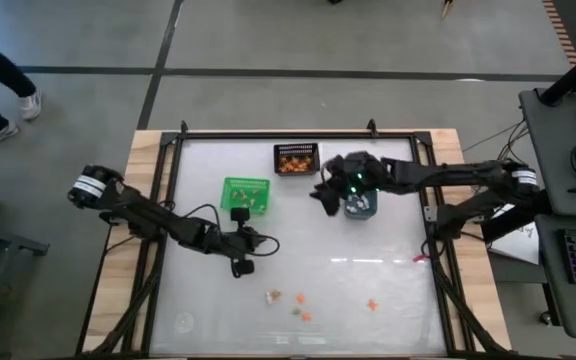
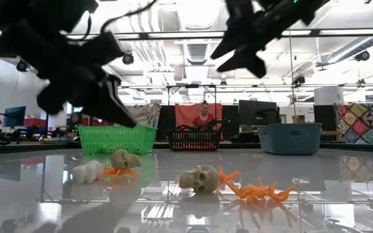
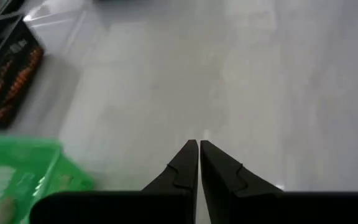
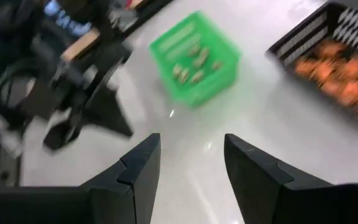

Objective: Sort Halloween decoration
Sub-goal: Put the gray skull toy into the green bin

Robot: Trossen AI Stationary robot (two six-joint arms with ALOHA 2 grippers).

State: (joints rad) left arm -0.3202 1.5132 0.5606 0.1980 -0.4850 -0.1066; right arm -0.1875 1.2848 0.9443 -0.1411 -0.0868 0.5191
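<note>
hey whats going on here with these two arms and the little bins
Two robot arms are sorting tiny Halloween trinkets into bins. The right pincer is open and empty, hovering beside the blue-grey bin. The left pincer is shut and empty, below the green bin. Orange pieces fill the black bin; several trinkets wait near the table's front edge.

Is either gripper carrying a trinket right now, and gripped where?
No. The left gripper is shut on nothing; the right gripper is open with nothing between its fingers.
</note>
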